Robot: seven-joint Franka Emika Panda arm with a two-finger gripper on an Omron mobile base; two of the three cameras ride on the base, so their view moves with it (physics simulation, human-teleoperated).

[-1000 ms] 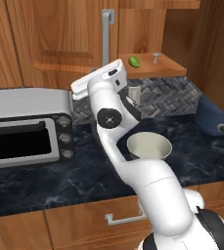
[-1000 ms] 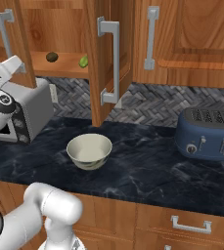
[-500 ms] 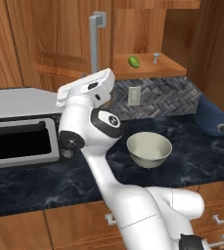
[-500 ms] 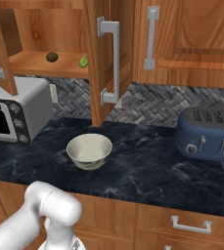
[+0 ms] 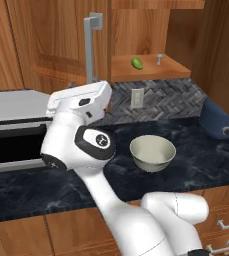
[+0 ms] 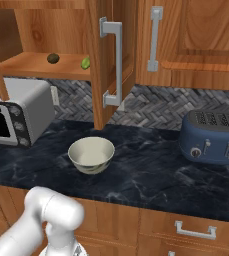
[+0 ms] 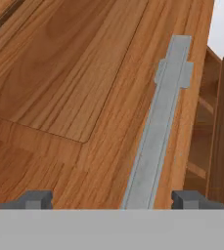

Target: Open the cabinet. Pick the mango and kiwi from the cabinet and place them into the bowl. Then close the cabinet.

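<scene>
the cabinet [image 6: 111, 60] stands open with both doors swung out, the kiwi [image 6: 53, 58] at the left and the mango [image 6: 85, 63] just right of it on its shelf, apart from each other. the bowl [image 6: 91, 154] sits on the dark table below, right of the toaster oven [image 6: 16, 117]. the gripper [image 7: 112, 199] faces the left door, its jaws spread wide with the grey handle [image 7: 158, 127] between them, holding nothing.

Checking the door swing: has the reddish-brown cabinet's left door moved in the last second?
Yes. The cabinet's left door swung further open, its grey handle shifting leftward from the green mango.
</scene>
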